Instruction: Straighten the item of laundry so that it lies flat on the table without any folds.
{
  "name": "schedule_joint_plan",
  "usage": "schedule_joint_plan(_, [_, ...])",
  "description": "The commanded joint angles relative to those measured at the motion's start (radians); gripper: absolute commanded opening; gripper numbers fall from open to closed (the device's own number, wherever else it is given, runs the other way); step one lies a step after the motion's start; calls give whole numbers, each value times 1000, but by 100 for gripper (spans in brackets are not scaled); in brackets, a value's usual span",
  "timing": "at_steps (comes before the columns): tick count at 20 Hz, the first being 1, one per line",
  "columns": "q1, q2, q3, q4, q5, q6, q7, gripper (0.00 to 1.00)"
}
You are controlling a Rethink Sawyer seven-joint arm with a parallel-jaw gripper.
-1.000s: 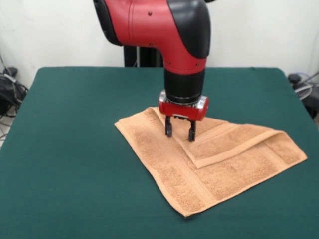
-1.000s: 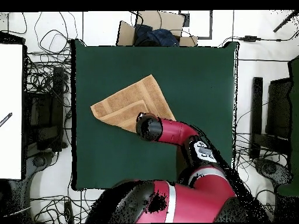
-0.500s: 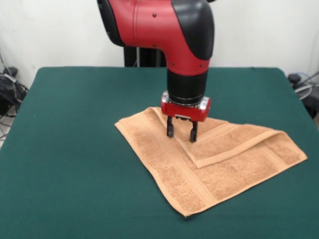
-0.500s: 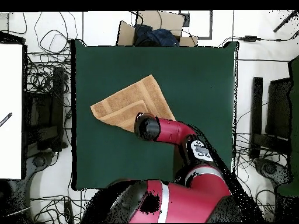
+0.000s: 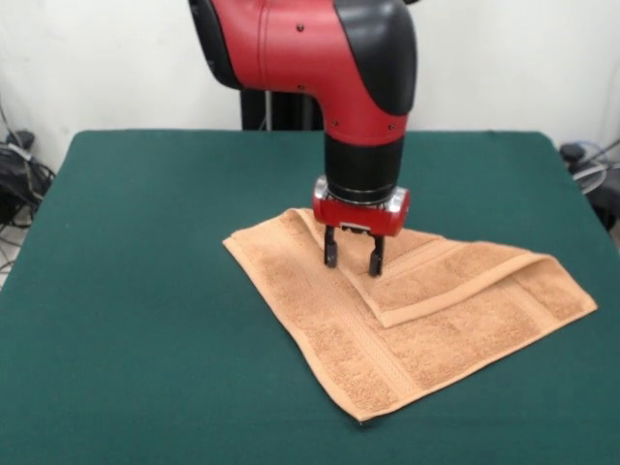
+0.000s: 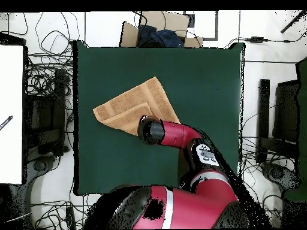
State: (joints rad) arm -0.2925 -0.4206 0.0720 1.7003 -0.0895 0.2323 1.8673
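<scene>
- We start at the left of the front view, where bare table takes up the whole 9 o'clock side; nothing lies there, so we judge there is room to spread the cloth that way.
- The towel sits right of the table's middle, stretching from its centre toward 3 o'clock. In the overhead view the towel lies toward 10 o'clock of the table, since that camera is turned half round.
- It reads as a rough triangle because one part is folded over: a doubled flap lies on the lower layer, its banded edge running from under the arm toward 5 o'clock, then bending toward 3 o'clock.
- The gripper hangs straight down from the red arm over the towel's 11 o'clock part, right at the inner end of that flap edge.
- Its two dark fingers stand apart with nothing between them, tips at or just above the terry; we cannot tell whether they touch.
- We judge it is placed there to pinch the upper layer's edge, the only place where that layer can be taken apart from the one beneath.
- At the far right, the towel's 3 o'clock corner lies flat; the fold is not yet undone.
</scene>
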Motion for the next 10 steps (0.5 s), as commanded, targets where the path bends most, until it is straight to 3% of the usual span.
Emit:
schedule_joint_plan(1, [15,-75,35,-64,-27,110,24,100])
schedule_joint_plan(10, [29,-114,37,-97,-17,178,23,100])
